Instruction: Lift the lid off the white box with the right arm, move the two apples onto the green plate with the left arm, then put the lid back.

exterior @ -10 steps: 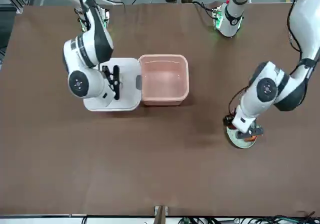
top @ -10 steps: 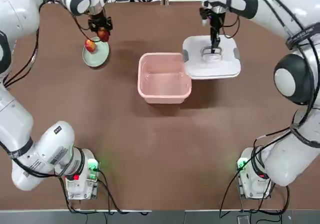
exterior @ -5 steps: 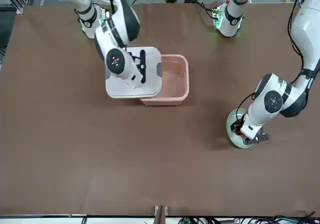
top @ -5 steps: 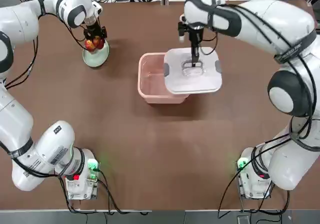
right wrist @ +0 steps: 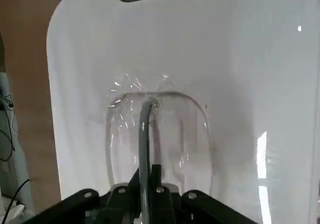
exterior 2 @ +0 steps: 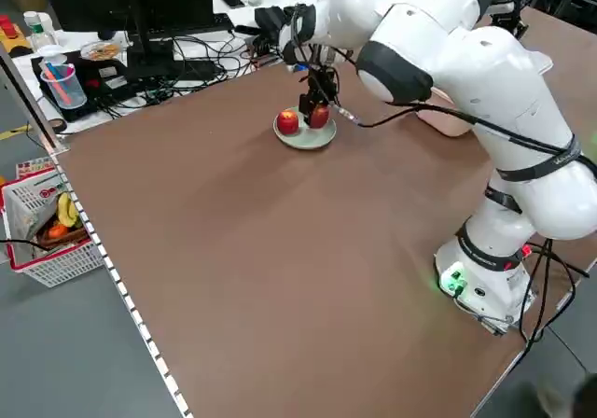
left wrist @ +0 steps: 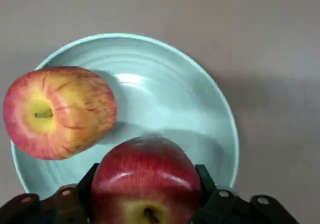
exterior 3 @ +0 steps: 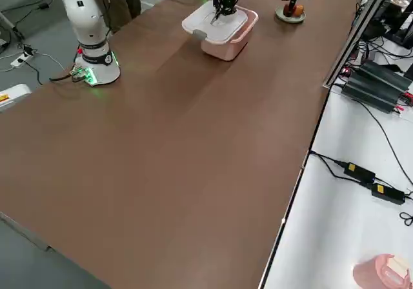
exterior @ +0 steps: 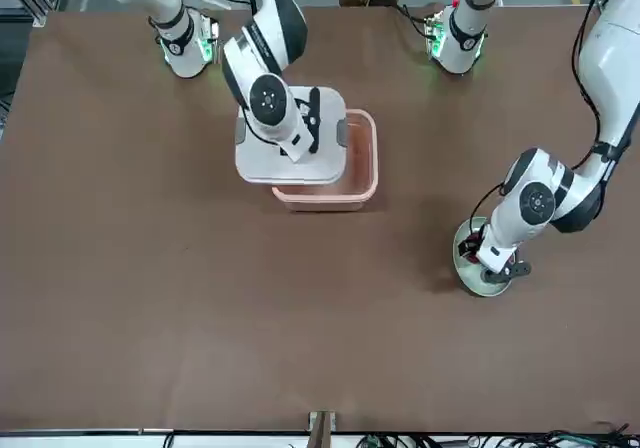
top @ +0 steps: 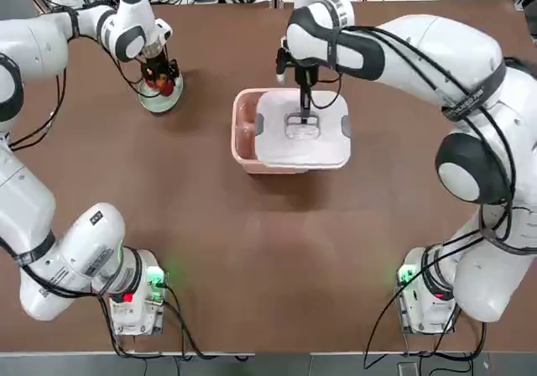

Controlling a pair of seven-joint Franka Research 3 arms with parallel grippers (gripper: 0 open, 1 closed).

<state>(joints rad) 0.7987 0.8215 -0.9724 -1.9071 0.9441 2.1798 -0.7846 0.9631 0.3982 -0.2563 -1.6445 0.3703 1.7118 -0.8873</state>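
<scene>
Two apples sit at the far left of the table (top: 252,250), on the green plate (top: 159,101): the first apple (left wrist: 59,111) lies free on the plate with its stem end turned sideways, and the second apple (left wrist: 146,180) is clamped between the fingers of the left gripper (top: 158,77), stem end toward the wrist camera. A second ago that second apple hung above the plate; it is now down at plate level. To the right, near the table's centre toward the far edge, stands the white box (top: 245,137). The lid (top: 302,128) hangs level from the right gripper (top: 303,117), whose fingers are closed on the loop handle (right wrist: 144,134); its grey clips (top: 259,124) point left and right. Earlier the lid hung to the box's right; it now covers most of the box, the left strip exposed.
</scene>
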